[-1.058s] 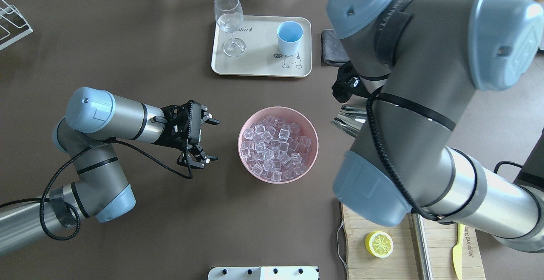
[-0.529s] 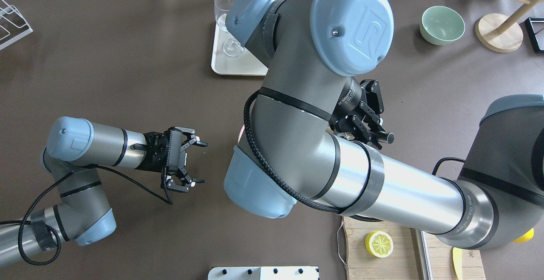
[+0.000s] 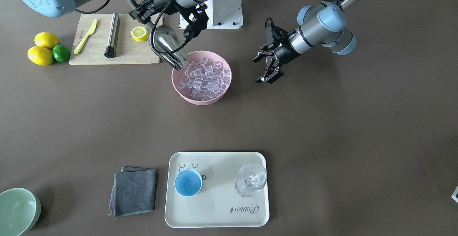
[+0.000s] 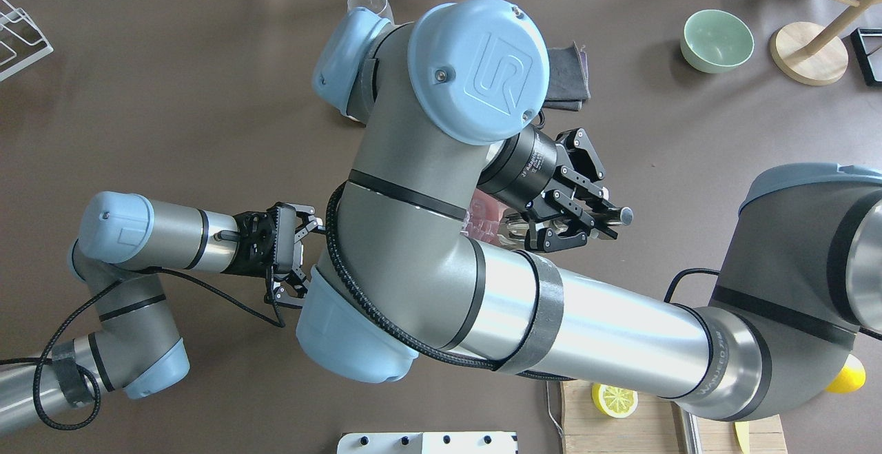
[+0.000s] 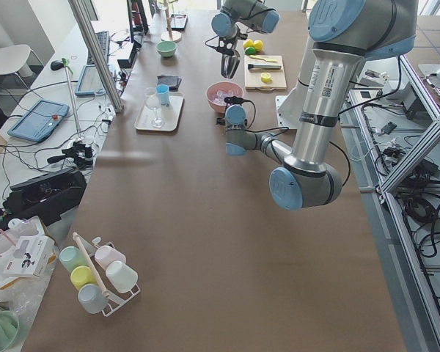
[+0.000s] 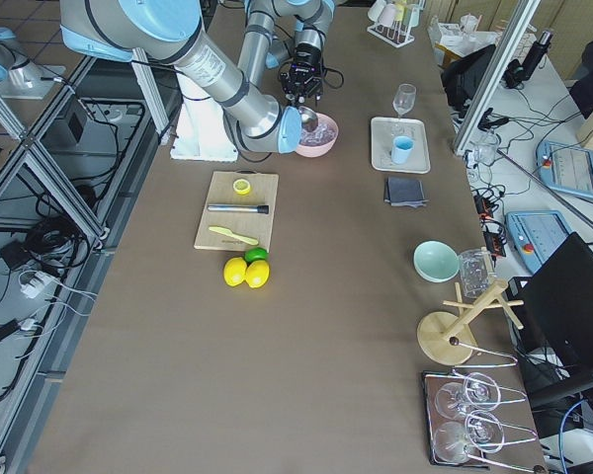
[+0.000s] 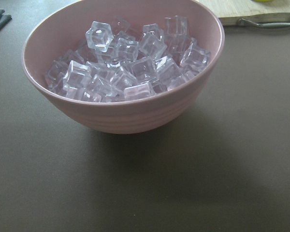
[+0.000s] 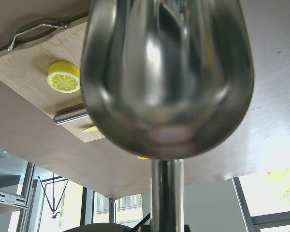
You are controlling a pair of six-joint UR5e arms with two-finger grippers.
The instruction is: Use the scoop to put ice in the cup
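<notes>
My right gripper (image 3: 143, 13) is shut on the rod handle of the shiny steel scoop (image 3: 166, 46). The scoop slants down with its open tip at the edge of the pink bowl (image 3: 186, 98), above the ice (image 3: 204, 76). No ice shows in the trough. The right wrist view shows the scoop's back (image 8: 169, 72). The overhead view shows the right gripper (image 4: 586, 220) shut on the handle; the arm hides most of the bowl there. My left gripper (image 3: 266, 69) is open and empty beside the bowl, facing the ice (image 7: 125, 67). The light-blue cup (image 3: 188, 182) stands on the cream tray (image 3: 218, 211).
A clear stemmed glass (image 3: 251, 180) shares the tray. A grey cloth (image 3: 135, 190) and a pale-green bowl (image 3: 16, 211) lie near it. A wooden board (image 3: 139, 55) carries a lemon half (image 3: 139, 33), a yellow knife (image 3: 86, 35) and a steel cylinder (image 3: 112, 34). Lemons and a lime (image 3: 61, 53) lie beside it.
My right arm has swung across over the bowl, bringing the scoop from beside the bowl to its rim. My left gripper has drawn back a little from the bowl, still open.
</notes>
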